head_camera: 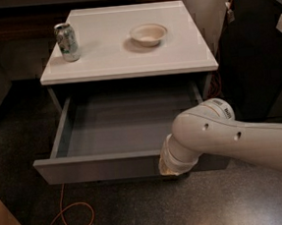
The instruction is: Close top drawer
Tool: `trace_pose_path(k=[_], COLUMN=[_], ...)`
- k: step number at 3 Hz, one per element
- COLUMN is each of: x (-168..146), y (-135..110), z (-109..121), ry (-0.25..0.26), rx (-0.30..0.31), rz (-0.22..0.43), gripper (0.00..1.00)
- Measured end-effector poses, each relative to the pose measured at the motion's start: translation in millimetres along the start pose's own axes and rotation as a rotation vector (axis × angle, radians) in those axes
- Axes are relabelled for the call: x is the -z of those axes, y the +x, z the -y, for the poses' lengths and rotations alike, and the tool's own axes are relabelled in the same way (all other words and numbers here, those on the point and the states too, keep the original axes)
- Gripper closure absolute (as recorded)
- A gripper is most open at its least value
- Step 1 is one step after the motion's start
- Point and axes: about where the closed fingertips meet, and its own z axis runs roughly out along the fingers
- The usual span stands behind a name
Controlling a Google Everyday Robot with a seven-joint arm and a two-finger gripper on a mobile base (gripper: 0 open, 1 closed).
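Here the gripper (169,167) sits at the drawer (96,167) front, off its middle; open or closed, I cannot tell. Push straight so it does not jam.

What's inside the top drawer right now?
The top drawer shows only bare grey floor. The arm covers one front corner, so that part is hidden, and the gripper sits at the front panel.

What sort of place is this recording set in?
Probably an office or lab test area: a white-topped cabinet with its top drawer open, a can and bowl on top; the gripper sits at the drawer front.
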Motion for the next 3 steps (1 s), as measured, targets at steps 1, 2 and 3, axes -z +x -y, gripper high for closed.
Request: trace_pose_path(k=[1,2,3], x=[0.4,-1.5,-6.0], y=[-0.1,-1.9,-1.5], z=[36.4,65.8,96.4], ry=[0.053,0.081,0.098], rx=[-0.027,-0.035,-0.041], rz=[0.023,0.038,0.052], gripper=[1.00,1.00,1.00])
